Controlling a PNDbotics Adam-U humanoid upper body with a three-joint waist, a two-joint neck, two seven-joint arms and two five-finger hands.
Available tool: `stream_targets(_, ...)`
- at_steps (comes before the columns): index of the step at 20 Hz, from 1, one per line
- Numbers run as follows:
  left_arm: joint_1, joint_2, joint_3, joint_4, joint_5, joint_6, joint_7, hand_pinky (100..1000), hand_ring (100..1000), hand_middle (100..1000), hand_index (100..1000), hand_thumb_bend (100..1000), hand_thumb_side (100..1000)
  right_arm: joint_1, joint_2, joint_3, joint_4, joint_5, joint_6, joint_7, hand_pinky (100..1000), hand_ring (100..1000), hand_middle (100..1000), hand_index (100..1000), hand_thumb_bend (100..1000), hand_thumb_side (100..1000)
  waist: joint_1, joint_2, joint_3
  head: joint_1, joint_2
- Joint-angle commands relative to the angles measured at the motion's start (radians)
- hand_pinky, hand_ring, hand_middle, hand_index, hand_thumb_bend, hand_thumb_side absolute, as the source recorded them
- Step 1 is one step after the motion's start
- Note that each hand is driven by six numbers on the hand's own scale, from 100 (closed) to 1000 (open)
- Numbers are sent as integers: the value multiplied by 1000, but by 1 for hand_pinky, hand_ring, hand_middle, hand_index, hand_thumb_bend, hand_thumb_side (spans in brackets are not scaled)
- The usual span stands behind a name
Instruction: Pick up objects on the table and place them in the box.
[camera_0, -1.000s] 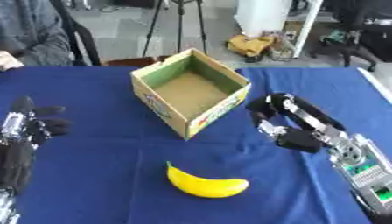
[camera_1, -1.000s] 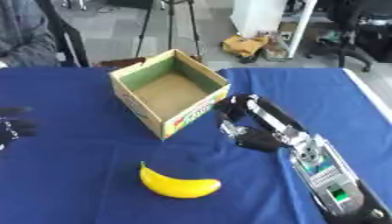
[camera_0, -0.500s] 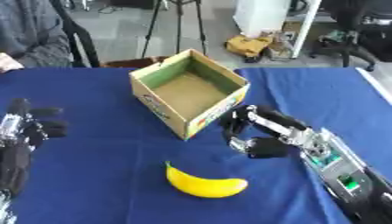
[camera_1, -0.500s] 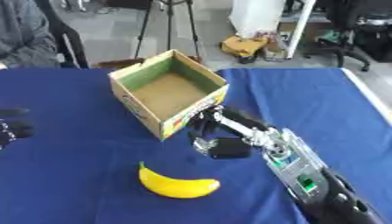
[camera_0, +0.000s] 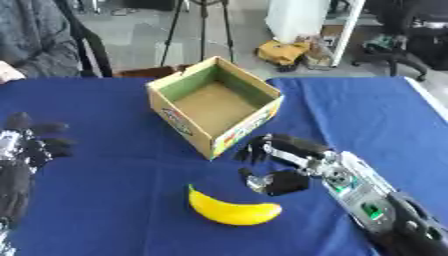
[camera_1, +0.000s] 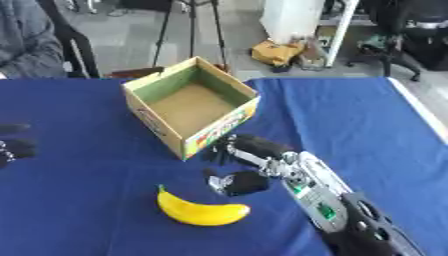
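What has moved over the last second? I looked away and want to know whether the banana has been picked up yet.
The right hand has swept from the box's right side toward the robot's left and nearer, and now hovers open just above the banana without holding it. The banana, the cardboard box and the left hand at the left edge stayed put.

The banana (camera_0: 233, 211) at lower centre of the frame is plain bright yellow. The box (camera_0: 214, 111) at upper centre is tan cardboard, greenish on its inner walls, with red, green and yellow print on its outer sides. The surface (camera_0: 122, 200) is deep blue cloth. The right hand (camera_0: 282, 167) is black with silver parts; the left hand (camera_0: 26, 150), at the left edge, is black.
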Motion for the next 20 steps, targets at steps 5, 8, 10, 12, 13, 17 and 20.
stream_targets(5, -8, 14, -2, -13, 3, -1, -4, 693, 657, 712, 693, 289, 1000, -17, 11, 3, 25, 113, -30, -12, 674, 686, 716, 831, 100, 759, 5, -14, -2, -4, 2)
stream_targets(8, -8, 14, -2, -13, 3, -1, -4, 694, 657, 712, 693, 289, 1000, -16, 18, 5, 40, 127, -36, -16, 674, 685, 715, 830, 100, 759, 6, -13, -2, -4, 2)
stream_targets(10, -7, 14, -2, -13, 3, -1, -5, 694, 656, 712, 693, 288, 1000, -15, 21, 8, 45, 136, -41, -17, 676, 688, 719, 831, 100, 769, 7, -13, -3, -5, 2)
stream_targets(12, -7, 14, -2, -12, 2, 0, -5, 694, 656, 712, 693, 288, 1000, -15, 23, 13, 47, 150, -46, -16, 677, 691, 721, 833, 100, 772, 7, -13, -3, -5, 2)
stream_targets(13, -7, 13, -2, -12, 2, 0, -5, 694, 656, 712, 693, 288, 1000, -15, 24, 15, 47, 158, -48, -15, 679, 693, 724, 834, 100, 774, 7, -13, -3, -5, 2)
stream_targets(17, -6, 13, -2, -12, 2, 0, -5, 695, 656, 712, 694, 287, 1000, -12, 28, 21, 49, 192, -55, -16, 690, 712, 734, 841, 102, 797, 7, -12, -3, -6, 2)
stream_targets(20, -6, 13, -2, -12, 2, 0, -5, 696, 656, 712, 694, 288, 1000, -10, 29, 28, 48, 212, -65, -9, 704, 728, 743, 852, 232, 826, 7, -12, -3, -7, 3)
